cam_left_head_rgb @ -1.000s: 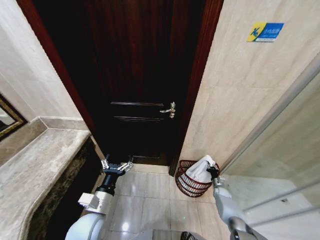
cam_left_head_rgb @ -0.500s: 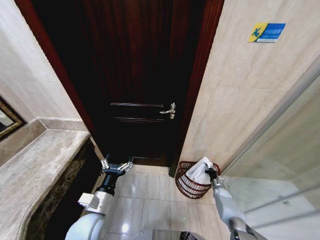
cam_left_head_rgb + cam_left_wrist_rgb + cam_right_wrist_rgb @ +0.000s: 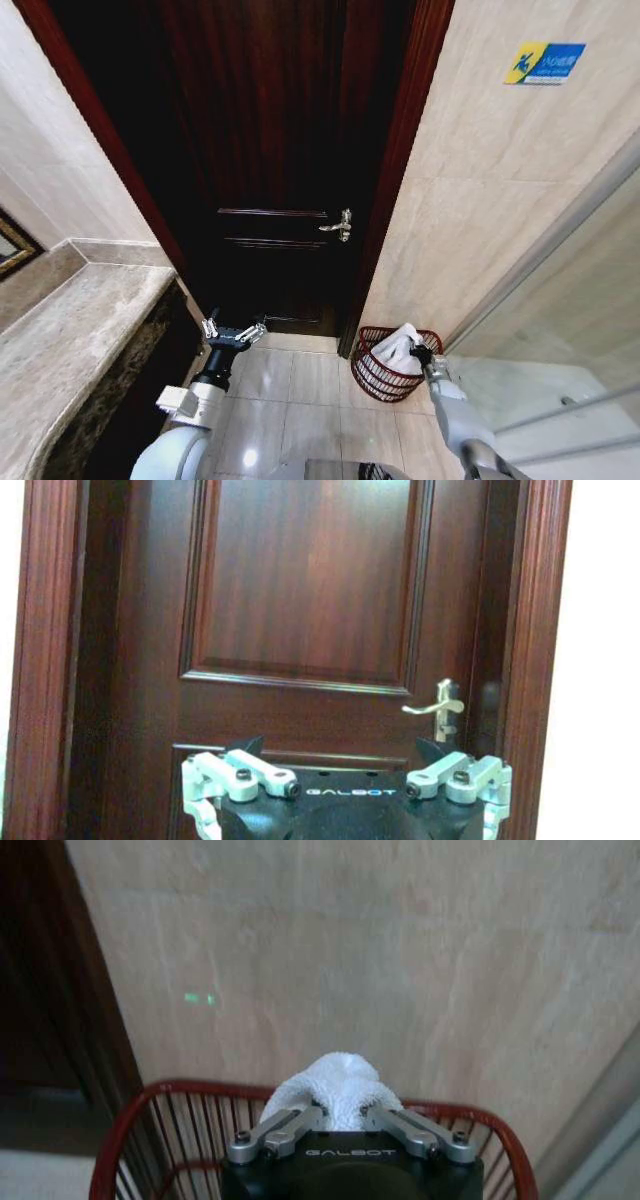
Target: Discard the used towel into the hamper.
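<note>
I saw my right gripper (image 3: 343, 1119) clenched on the white towel (image 3: 338, 1081), holding it over the hamper (image 3: 372, 374), which sat on the floor tiles (image 3: 300, 385) against the wall beside the dark door (image 3: 305, 615). My left gripper (image 3: 232, 332) hung spread, facing that door.

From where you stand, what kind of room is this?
Most likely a bathroom: a marble vanity counter, tiled walls and a glass shower partition. The right gripper holds a white towel over the wire hamper.
</note>
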You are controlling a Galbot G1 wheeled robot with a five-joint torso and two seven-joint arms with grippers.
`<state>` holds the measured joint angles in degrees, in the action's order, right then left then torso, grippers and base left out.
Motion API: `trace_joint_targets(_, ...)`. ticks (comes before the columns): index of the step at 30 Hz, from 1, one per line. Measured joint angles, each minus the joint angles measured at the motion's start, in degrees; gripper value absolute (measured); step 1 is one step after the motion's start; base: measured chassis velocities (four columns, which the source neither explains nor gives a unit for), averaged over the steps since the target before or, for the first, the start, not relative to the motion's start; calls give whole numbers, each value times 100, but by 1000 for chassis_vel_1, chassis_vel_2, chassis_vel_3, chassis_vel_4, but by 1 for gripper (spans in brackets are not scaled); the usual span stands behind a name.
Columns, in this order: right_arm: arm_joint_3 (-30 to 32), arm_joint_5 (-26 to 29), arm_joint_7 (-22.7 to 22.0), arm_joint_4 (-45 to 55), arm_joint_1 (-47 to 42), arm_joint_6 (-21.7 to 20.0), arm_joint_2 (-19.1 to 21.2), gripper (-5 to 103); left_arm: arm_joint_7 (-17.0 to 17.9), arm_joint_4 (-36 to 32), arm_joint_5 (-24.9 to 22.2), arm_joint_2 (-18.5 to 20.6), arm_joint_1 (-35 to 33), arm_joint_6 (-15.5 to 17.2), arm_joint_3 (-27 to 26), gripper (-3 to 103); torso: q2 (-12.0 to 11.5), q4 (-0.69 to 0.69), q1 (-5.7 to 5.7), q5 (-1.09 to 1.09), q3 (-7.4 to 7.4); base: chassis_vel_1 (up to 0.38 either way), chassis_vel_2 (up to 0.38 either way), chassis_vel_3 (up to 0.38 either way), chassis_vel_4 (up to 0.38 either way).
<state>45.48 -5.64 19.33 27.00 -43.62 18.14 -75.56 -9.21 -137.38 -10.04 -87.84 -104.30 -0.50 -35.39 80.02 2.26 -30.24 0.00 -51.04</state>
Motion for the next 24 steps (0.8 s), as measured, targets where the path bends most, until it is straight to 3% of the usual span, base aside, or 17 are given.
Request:
trace_joint_targets(2, -8, -147, 169, -57, 170, -406, 48, 6, 0, 0, 0, 0, 0, 0, 0, 99, 0, 1, -1, 0, 0, 0, 0, 0, 0)
trace_joint_targets(7, -14, -266, 270, -289, 457, -710, 10, 6, 0, 0, 0, 0, 0, 0, 0, 99, 0, 2, -3, -1, 0, 0, 0, 0, 0)
trace_joint_targets(16, -54, -444, 249, -357, 583, -844, -236, 6, 0, 0, 0, 0, 0, 0, -1, 99, 0, 3, -2, -1, 0, -2, 7, 10, -12)
trace_joint_targets(24, -45, -396, -63, -235, 254, -625, -394, 6, 0, 0, 0, 0, 0, 0, 0, 99, -1, 4, -7, 0, -1, -104, 112, 116, -120)
